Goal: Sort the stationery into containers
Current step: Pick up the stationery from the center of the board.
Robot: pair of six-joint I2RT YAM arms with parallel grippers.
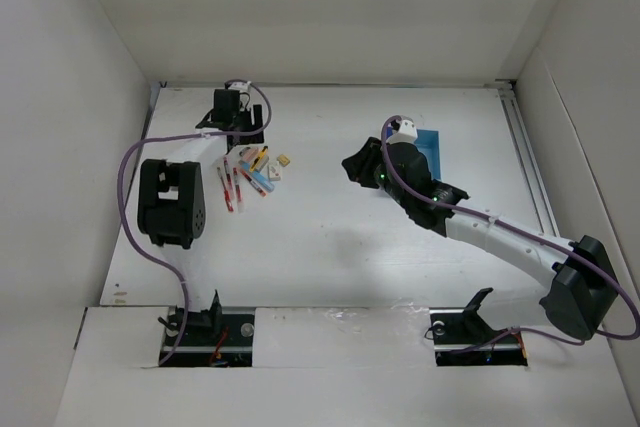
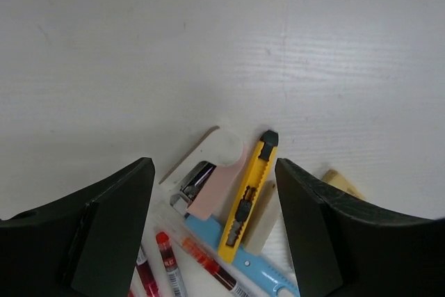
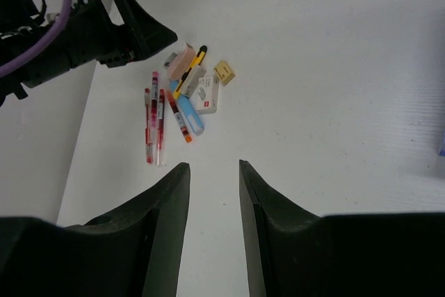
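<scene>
The stationery lies in a pile [image 1: 250,172] at the back left of the table: thin red-and-white pens [image 1: 230,187], a light blue pen [image 2: 240,259], a yellow-black cutter [image 2: 247,196], a pink-and-white stapler [image 2: 208,168] and beige blocks [image 2: 339,181]. My left gripper [image 1: 246,135] is open just above the pile's far end, its jaws either side of the cutter and stapler [image 2: 214,165], touching nothing. The blue box [image 1: 434,152] sits at the back right, partly hidden by my right wrist. My right gripper [image 1: 356,165] is open and empty [image 3: 213,166], left of the box, facing the pile [image 3: 182,95].
White walls enclose the table on the left, back and right. A metal rail [image 1: 530,162] runs along the right edge. The left arm's purple cable [image 1: 135,152] loops over the left side. Bare table lies between the pile and the right gripper.
</scene>
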